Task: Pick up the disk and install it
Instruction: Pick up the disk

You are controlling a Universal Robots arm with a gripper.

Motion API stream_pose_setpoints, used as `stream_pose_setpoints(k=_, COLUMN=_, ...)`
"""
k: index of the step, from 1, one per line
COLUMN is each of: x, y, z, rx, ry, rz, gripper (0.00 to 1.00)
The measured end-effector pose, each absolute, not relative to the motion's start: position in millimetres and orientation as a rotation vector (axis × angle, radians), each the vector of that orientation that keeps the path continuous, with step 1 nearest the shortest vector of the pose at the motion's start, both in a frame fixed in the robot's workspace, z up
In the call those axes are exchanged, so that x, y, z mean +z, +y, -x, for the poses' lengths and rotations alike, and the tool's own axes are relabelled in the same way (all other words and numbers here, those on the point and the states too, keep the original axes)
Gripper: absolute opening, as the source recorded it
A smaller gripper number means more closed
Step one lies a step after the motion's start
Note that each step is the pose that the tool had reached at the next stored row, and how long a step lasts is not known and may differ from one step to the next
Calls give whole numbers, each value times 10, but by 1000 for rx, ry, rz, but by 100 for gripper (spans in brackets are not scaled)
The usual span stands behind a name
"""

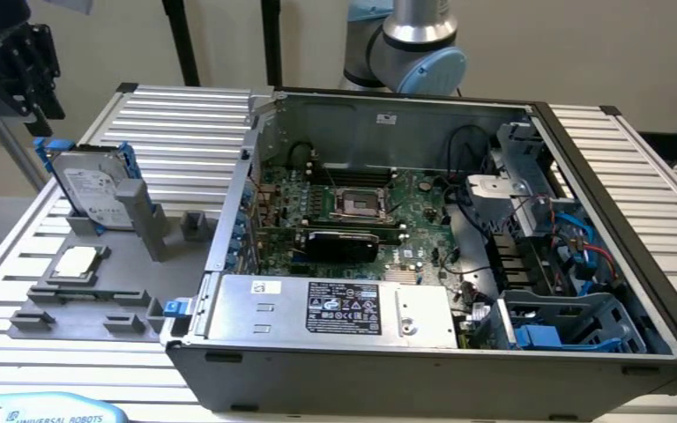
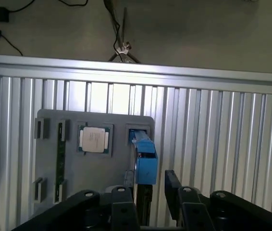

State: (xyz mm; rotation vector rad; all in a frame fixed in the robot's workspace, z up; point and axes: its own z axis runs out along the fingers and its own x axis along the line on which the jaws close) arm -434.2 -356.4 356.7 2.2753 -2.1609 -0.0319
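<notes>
Closest to the wrist lens: tool [image 2: 148, 195], jaws apart, clamped on nothing. Filling the exterior view's right, lidless computer case [image 1: 433, 374], blue drive bays at its right end, well apart from the disk. Under everything, ribbed aluminium bench [image 1: 186, 115]; on it, grey fixture [image 1: 92, 308]. Standing on edge in that fixture, disk [image 1: 89, 187], directly below the tool, untouched, thin blue-framed edge running in line with the gap between the jaws. Just beside, lying flat, CPU chip [image 1: 77, 261].
</notes>
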Motion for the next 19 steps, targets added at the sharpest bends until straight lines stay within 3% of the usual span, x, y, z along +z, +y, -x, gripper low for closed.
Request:
stream_pose_setpoints(k=2, x=3563, y=-3564, z=4339, rx=-32, ry=-2161, rz=-2275, gripper=47)
stream_pose_setpoints(k=4, x=3557, y=-3564, z=4336, rx=-32, ry=-2161, rz=-2275, gripper=47)
stream_pose_setpoints(k=5, x=3551, y=-3564, z=4336, rx=-32, ry=-2161, rz=-2275, gripper=54)
stream_pose_setpoints(k=19, x=3335, y=-3569, z=4318, rx=-35, ry=-2197, rz=-2244, gripper=54)
